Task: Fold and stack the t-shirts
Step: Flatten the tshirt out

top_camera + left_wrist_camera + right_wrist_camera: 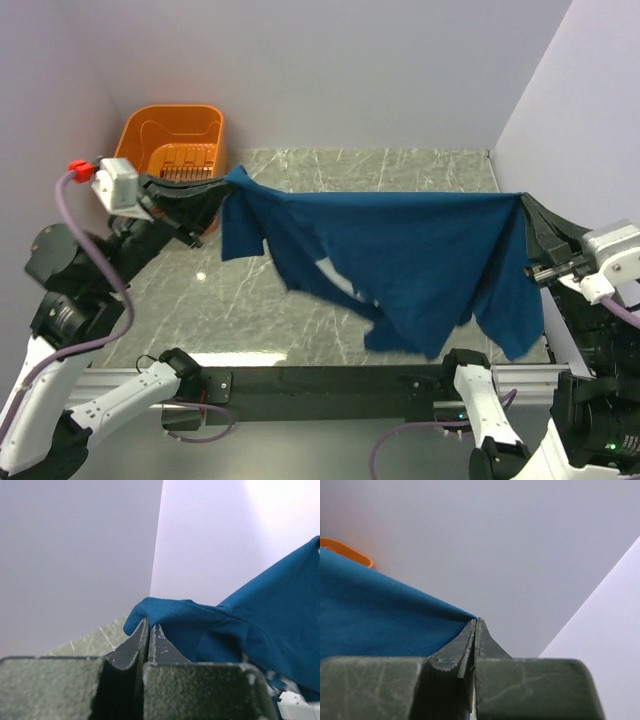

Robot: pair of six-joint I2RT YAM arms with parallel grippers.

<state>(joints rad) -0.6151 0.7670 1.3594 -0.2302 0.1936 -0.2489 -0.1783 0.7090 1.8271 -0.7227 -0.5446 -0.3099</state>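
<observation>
While clamped fully shut at the left gripper [227,189], pinching one upper corner of the t-shirt [410,245]; likewise shut tight at the right gripper [523,205], gripping the opposite corner. Stretched between both above the table [300,165], lower edge drooping toward it. Just behind the left gripper, a basket [150,128].

T-shirt [420,260] — dark blue; basket [140,135] — orange; table [250,310] pale grey-veined marble.

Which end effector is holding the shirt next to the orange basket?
The left end effector, shut on a corner of the t-shirt right beside the orange basket. The right end effector grips the opposite corner, away from it.
</observation>
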